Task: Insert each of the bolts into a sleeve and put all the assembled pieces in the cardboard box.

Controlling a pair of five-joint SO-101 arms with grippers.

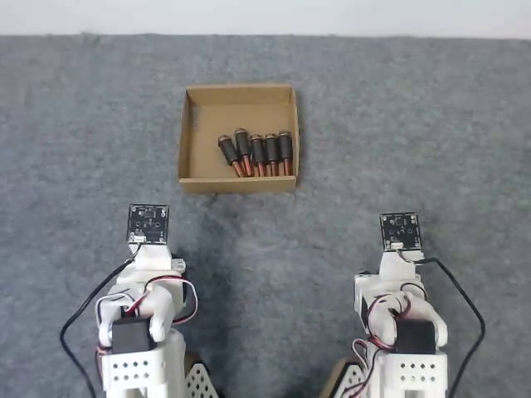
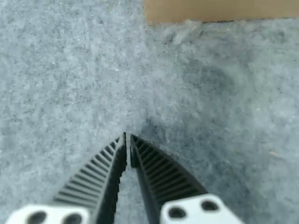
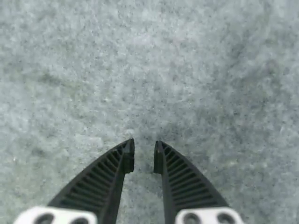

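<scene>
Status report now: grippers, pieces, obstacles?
Left gripper shut, empty; right gripper slightly open, empty. Five assembled pieces in cardboard box. Nothing in the way.

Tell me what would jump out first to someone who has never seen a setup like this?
The cardboard box in the middle of the grey felt, with five assembled pieces lying side by side in its right half. Short of the box, the left gripper is shut and the right gripper slightly open, both over bare felt.

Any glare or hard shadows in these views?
High view: even light, no glare, no hard shadow around the brown cardboard box. Left wrist view: soft dark shadow on the grey felt mat ahead of the left gripper. Right wrist view: no glare.
</scene>
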